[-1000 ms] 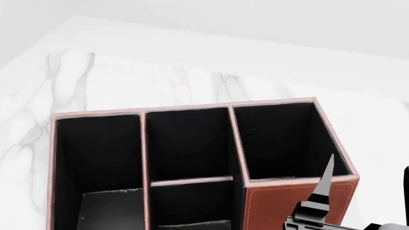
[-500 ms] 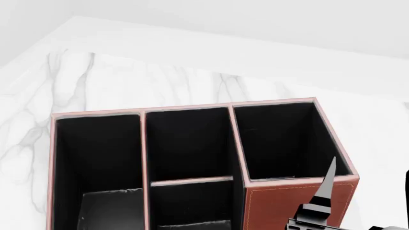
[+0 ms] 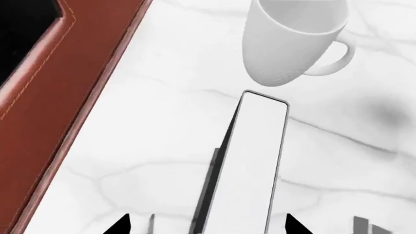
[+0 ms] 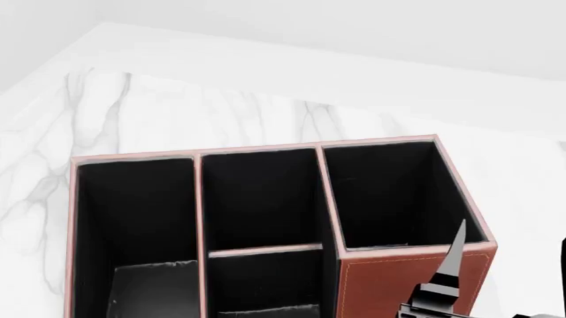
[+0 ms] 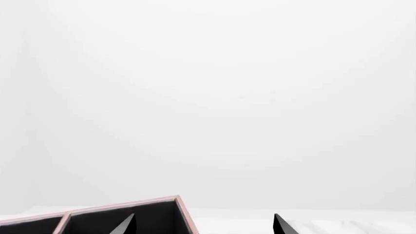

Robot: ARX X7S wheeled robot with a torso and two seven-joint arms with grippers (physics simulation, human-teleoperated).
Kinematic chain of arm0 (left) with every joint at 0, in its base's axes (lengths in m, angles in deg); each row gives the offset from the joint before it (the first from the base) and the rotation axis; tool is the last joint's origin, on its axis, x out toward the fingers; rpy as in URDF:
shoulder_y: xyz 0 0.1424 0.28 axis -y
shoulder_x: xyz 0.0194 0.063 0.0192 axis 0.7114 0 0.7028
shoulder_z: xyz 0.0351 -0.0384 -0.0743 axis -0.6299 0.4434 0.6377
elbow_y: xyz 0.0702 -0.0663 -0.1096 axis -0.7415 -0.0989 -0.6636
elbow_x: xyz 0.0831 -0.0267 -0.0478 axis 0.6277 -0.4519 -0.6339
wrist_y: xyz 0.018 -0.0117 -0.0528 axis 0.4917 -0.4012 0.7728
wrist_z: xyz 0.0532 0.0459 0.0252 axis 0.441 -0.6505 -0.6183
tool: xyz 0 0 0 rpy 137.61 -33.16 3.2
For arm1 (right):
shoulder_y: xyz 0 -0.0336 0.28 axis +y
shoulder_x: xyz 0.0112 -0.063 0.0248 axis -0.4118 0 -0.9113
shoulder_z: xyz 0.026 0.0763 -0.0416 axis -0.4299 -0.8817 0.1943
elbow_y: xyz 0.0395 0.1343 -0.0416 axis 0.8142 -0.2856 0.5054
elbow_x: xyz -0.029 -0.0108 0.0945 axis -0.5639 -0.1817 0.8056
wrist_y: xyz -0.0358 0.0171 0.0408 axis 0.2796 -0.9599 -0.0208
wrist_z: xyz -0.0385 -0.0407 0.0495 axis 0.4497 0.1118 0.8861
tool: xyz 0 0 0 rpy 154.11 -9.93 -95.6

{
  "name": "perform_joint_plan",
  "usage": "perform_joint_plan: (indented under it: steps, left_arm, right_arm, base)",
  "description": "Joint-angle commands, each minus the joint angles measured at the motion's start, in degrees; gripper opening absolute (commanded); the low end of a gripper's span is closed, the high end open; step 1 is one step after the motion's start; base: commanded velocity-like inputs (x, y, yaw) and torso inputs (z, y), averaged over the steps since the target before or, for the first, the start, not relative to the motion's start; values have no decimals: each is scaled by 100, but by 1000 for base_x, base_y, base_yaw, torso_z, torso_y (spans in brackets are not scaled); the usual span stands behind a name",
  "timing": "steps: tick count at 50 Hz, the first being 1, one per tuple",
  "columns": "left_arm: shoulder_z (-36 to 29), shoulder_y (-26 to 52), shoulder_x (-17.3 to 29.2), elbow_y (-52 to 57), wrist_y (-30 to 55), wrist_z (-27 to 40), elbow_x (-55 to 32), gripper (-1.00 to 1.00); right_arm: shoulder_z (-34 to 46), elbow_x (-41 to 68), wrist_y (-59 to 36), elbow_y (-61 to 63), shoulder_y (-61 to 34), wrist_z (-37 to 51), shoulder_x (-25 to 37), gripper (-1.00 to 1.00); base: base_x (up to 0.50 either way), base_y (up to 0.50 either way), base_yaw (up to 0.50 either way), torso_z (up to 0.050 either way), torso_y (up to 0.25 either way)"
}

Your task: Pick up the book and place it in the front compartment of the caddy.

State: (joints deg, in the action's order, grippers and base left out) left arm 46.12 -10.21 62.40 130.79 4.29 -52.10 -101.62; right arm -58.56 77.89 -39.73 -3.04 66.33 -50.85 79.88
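Nearest, left gripper (image 3: 204,226) with fingertips spread wide either side of the book (image 3: 250,161), not visibly touching it; book standing on edge on the marble table (image 3: 149,126), white page edges up. Just beyond its far end, the white mug (image 3: 293,41); beside it, the caddy (image 3: 48,92). Right gripper (image 5: 202,224) parted, gripping nothing, raised by the caddy's tall right compartment (image 4: 394,195).

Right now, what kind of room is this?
Hard to say: it's a simulated scene, probably a desk or counter. A white marble top holds a leather-look caddy, a book standing on edge and a mug, with plain white walls behind.
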Motion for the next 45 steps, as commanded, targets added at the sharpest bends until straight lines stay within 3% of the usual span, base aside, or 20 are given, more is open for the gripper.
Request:
perform_joint_plan:
  steps: [1,12,45]
  left_arm:
    - [-746,135,124,-2,-856,-717,1338,100]
    - [-1186,-3,238,119,-1394,-1067,1858,100]
    - [-1982,-131,-268,-1088,-2195,-1451,2810,100]
  right_arm:
    - [-3,22,38,-33,11,8,21,100]
    - [-1,28,55,-40,19,33,39,100]
    - [-5,37,196,-145,61,74,82,100]
  base:
    - [0,0,0,0,0]
    - [0,0,0,0,0]
    - [0,0,0,0,0]
